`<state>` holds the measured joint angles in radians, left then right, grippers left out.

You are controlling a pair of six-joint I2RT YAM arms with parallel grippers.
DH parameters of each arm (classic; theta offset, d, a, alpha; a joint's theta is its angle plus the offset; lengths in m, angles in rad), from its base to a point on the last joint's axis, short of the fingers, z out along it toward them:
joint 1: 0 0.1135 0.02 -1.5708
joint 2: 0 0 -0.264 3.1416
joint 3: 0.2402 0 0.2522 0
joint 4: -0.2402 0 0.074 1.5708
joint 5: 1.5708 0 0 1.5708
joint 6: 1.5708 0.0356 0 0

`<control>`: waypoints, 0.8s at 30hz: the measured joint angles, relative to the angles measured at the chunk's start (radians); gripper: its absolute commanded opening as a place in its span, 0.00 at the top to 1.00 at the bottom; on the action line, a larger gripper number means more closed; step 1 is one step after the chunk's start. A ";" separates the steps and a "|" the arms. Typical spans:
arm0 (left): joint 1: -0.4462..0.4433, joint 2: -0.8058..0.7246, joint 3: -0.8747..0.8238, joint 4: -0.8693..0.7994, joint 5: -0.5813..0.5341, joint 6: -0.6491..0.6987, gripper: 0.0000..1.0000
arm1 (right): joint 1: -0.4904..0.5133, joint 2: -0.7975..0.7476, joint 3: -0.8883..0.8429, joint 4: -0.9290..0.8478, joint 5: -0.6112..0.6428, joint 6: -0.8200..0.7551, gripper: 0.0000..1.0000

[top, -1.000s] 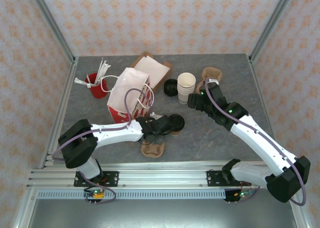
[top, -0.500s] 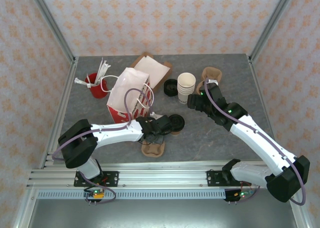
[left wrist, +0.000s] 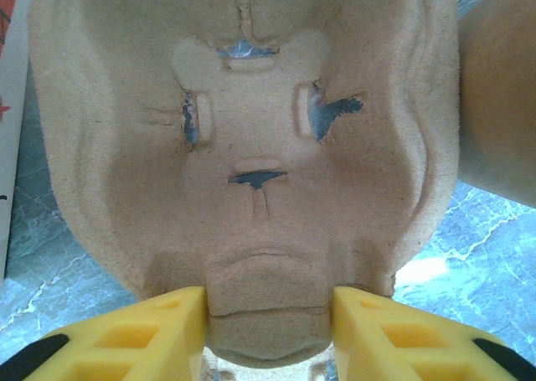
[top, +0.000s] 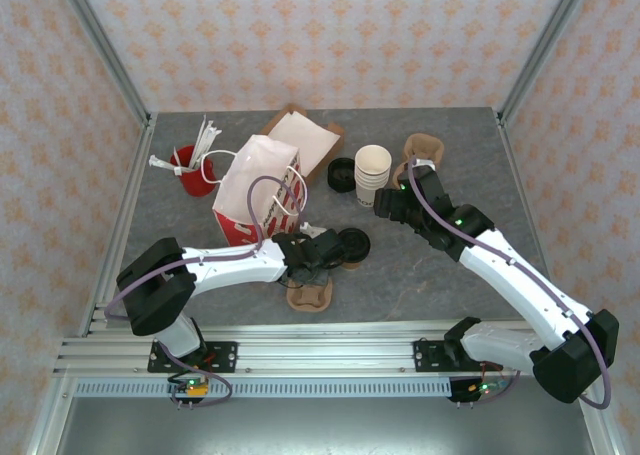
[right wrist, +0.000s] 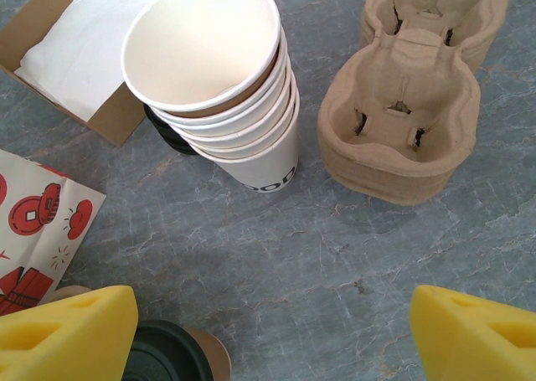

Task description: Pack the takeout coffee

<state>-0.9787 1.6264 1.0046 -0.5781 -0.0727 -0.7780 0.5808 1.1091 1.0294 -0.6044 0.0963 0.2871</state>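
Observation:
The takeout coffee (top: 352,245), a tan cup with a black lid, stands mid-table just right of my left gripper (top: 311,273); its lid also shows in the right wrist view (right wrist: 166,360). A brown pulp cup carrier (top: 308,296) lies near the front edge. In the left wrist view my left gripper (left wrist: 270,314) is shut on the middle bridge between this carrier's two cup wells, one yellow finger pressing each side. My right gripper (top: 384,207) hovers open above bare table (right wrist: 272,339), between the coffee and a stack of white cups (right wrist: 218,88).
A red-and-white paper bag (top: 258,190) stands left of centre. Behind it are a cardboard box of napkins (top: 300,135) and a red cup of stirrers (top: 187,167). Loose black lids (top: 342,173) and stacked pulp carriers (top: 422,151) flank the white cups (top: 372,171).
The cup carrier at my left gripper has shifted slightly right and away from the front edge. The right arm has held still.

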 measured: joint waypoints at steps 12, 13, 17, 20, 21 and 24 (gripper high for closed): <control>0.000 -0.016 0.000 -0.013 -0.018 0.002 0.65 | 0.000 0.005 -0.009 0.003 -0.005 0.000 0.15; 0.000 -0.024 0.000 -0.016 -0.018 0.006 0.65 | 0.000 0.006 -0.009 0.003 -0.005 0.000 0.15; 0.000 -0.067 0.000 -0.039 -0.023 0.028 0.64 | 0.000 0.006 -0.009 0.003 -0.007 0.000 0.15; 0.000 -0.077 0.000 -0.057 -0.025 0.048 0.63 | 0.000 0.009 -0.009 0.003 -0.008 0.000 0.15; 0.000 -0.077 0.000 -0.065 -0.024 0.054 0.63 | 0.000 0.012 -0.009 0.003 -0.008 0.000 0.15; 0.000 -0.077 0.000 -0.076 -0.017 0.078 0.61 | 0.000 0.023 -0.009 0.003 -0.011 0.000 0.15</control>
<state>-0.9791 1.5490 1.0046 -0.6540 -0.0895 -0.7002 0.5808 1.1316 1.0206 -0.6010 0.0849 0.2874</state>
